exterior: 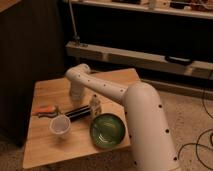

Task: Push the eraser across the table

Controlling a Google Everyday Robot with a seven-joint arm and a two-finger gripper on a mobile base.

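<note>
On the table (45, 150), toward its left side, an orange-and-grey tool (45, 110) lies flat, with a clear cup (60, 126) standing just in front of it. Beside them to the right the black eraser (78, 113) lies slantwise, and the gripper (76, 93) hangs just behind it. Next come a small bottle (95, 106) and a green bowl (107, 130), under the white arm (145, 115).

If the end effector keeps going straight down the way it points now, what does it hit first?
Most likely the eraser: the end effector points down just behind it. Depth is unclear, so it may meet bare table first.
</note>
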